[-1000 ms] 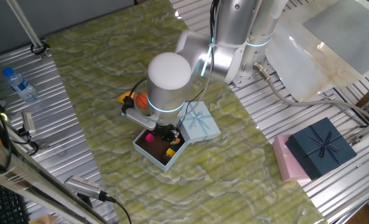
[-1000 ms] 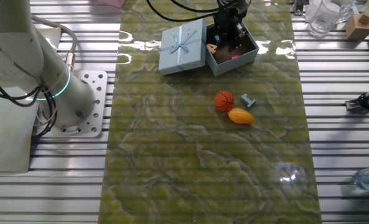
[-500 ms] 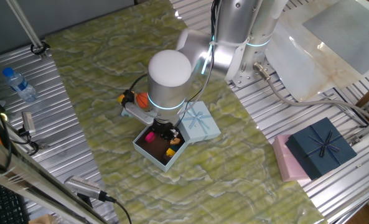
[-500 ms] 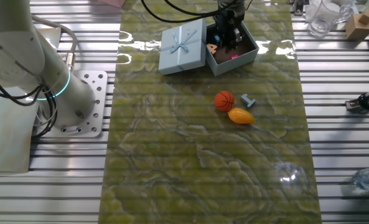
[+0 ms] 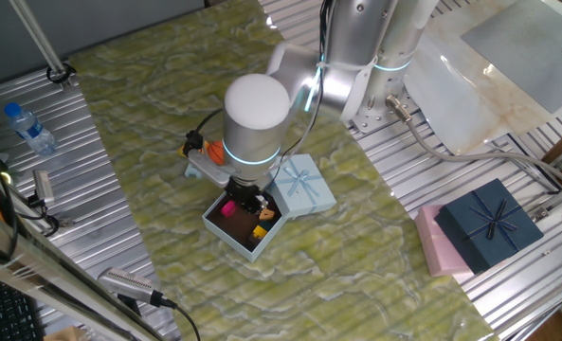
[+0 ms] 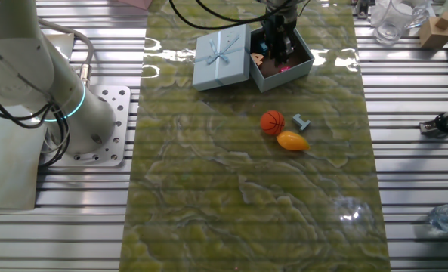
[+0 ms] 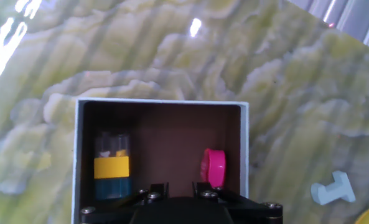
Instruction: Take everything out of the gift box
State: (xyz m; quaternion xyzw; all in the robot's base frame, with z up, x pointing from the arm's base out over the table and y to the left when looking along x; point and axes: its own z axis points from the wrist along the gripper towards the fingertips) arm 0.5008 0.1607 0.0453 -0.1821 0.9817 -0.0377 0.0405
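The claw [image 6: 277, 47] hangs just over the open gift box [image 7: 244, 146], and whether its fingers are parted or closed cannot be told. Directly beneath it in the box lie a magenta piece [image 7: 213, 167] and a yellow-banded block [image 7: 112, 168]. Beside the box rests its bowed lid [image 6: 223, 55]; farther off on the tabletop [image 6: 208, 174] lie the orange basketball [image 6: 273, 122], the mango-like fruit [image 6: 292, 140] and a small grey piece [image 6: 302, 121].

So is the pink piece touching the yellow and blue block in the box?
Apart. The hand view shows bare brown floor between the pink piece and the block.
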